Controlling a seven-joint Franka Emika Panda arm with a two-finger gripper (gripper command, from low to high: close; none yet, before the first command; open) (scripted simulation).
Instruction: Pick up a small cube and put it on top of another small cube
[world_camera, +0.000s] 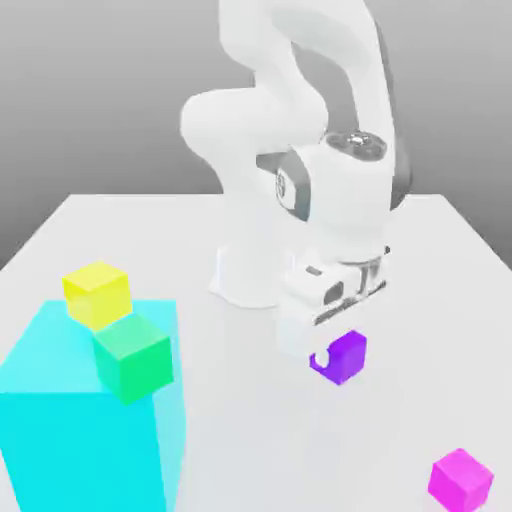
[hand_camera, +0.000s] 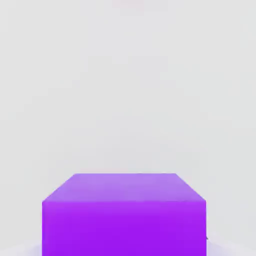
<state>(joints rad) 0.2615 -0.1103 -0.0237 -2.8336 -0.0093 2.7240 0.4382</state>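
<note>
Nearest the exterior camera stands a large translucent cyan block, filling the lower corner on the exterior view's left. Against its upper front edge sits a small green cube, and just behind that, touching or nearly touching it, a yellow cube of similar size; whether the yellow one rests on the cyan block or on the table behind it cannot be told from this angle. Low on the exterior view's right, well apart from everything else, lies a bright magenta-pink cube.

Near the middle of the pale table, the white arm bends down from its base, and its end effector hangs low with the deep violet-purple cube right at its tip. A white finger lies against the cube's side toward the exterior view's left. The other finger is hidden, so whether the end effector is pinching the cube or is spread beside it cannot be told. Whether the cube rests on the table or is slightly off it is also unclear.

From the hand view, the purple cube appears close up and low in the middle, cut off by the lower edge, its top face lighter than its front, with plain pale table surface beyond it.

The purple cube is well apart from the yellow cube, with open table between them.
</note>
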